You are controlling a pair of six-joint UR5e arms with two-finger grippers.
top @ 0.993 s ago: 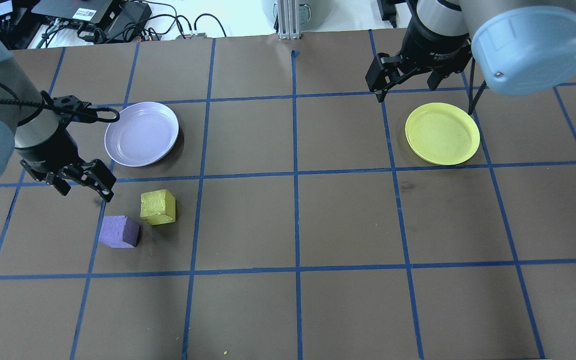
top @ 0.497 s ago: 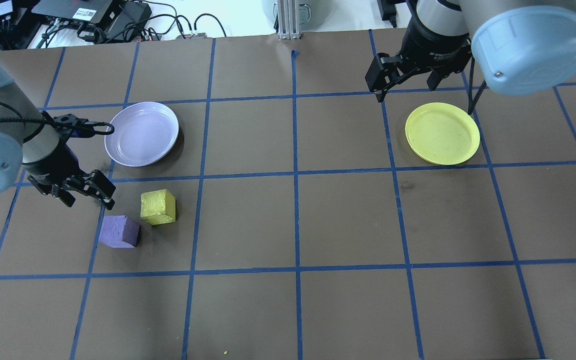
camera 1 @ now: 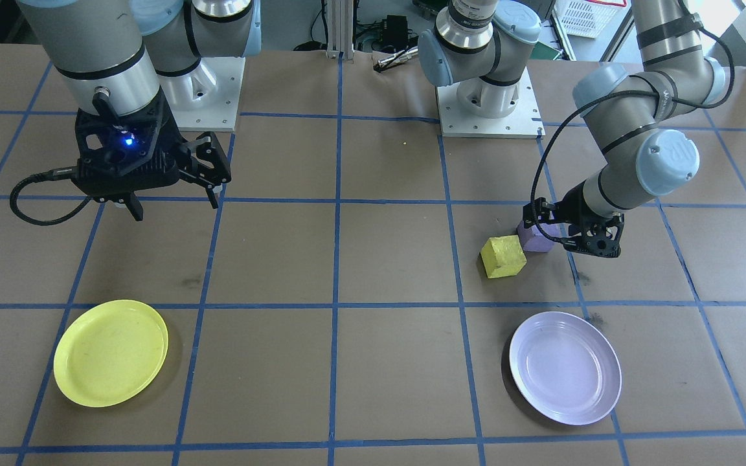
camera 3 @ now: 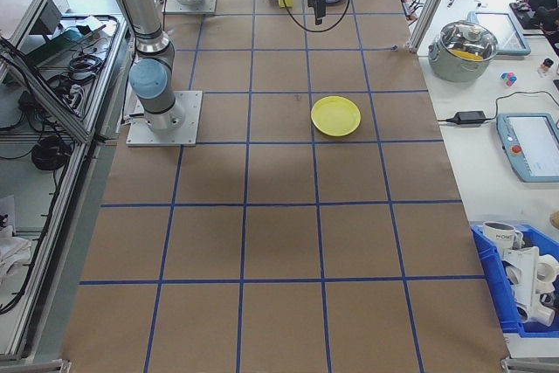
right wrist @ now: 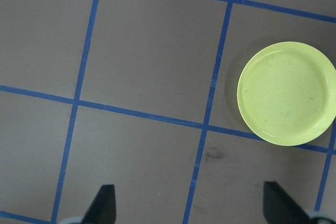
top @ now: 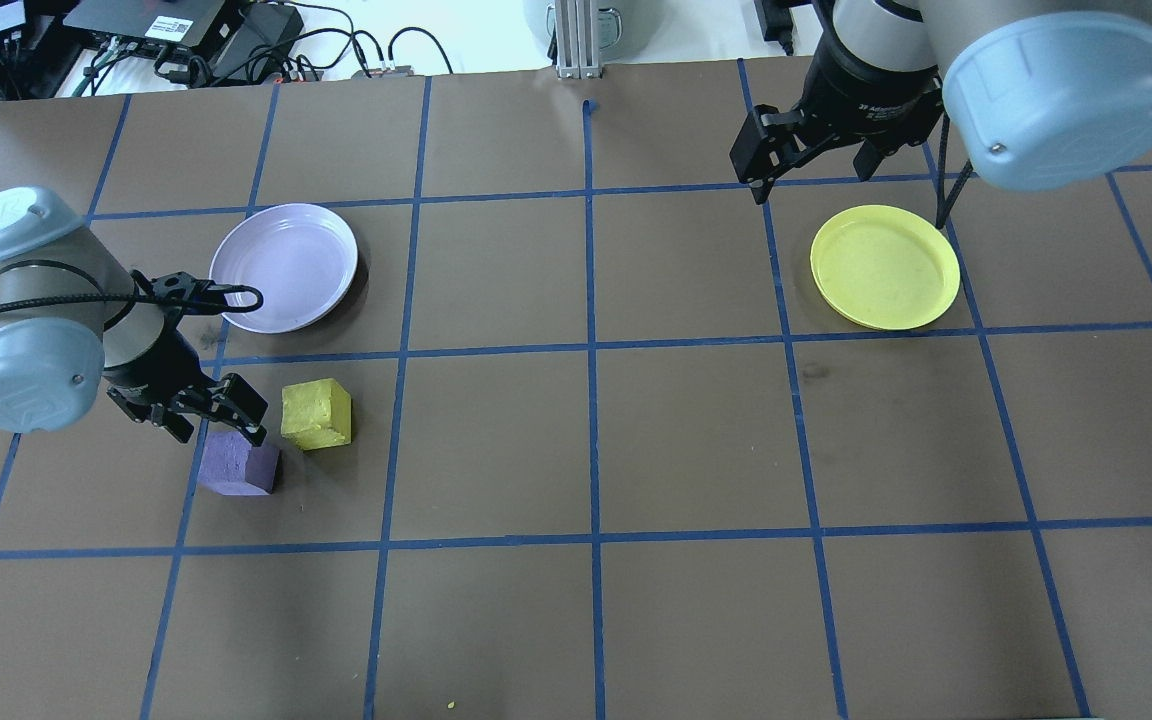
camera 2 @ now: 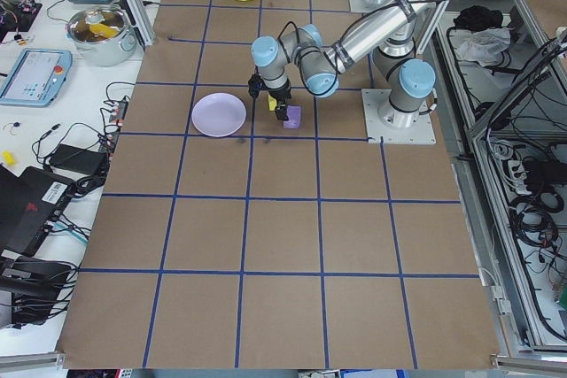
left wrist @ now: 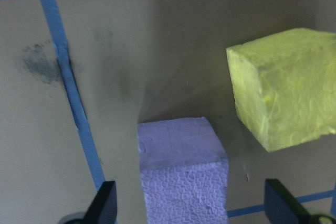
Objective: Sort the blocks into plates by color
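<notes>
The purple block [top: 236, 466] and the yellow block [top: 316, 414] lie side by side on the brown table, on the robot's left. My left gripper [top: 219, 432] hangs open just over the purple block's far edge. In the left wrist view the purple block [left wrist: 181, 171] sits between the two fingertips [left wrist: 105, 203], and the yellow block [left wrist: 283, 93] is off to one side. The lavender plate [top: 283, 266] holds nothing. My right gripper [top: 850, 210] hovers open and holds nothing, high over the table beside the yellow plate [top: 885, 266], which also holds nothing.
Blue tape lines divide the brown table [top: 596, 440] into squares. Cables and electronics [top: 186, 40] lie beyond the far edge. A metal post [top: 576, 40] stands at the back middle. The arm bases [camera 1: 486, 107] sit on the robot's side.
My left gripper has moved from beside the lavender plate down and toward the purple block, still open. The right arm and both blocks have not moved.
</notes>
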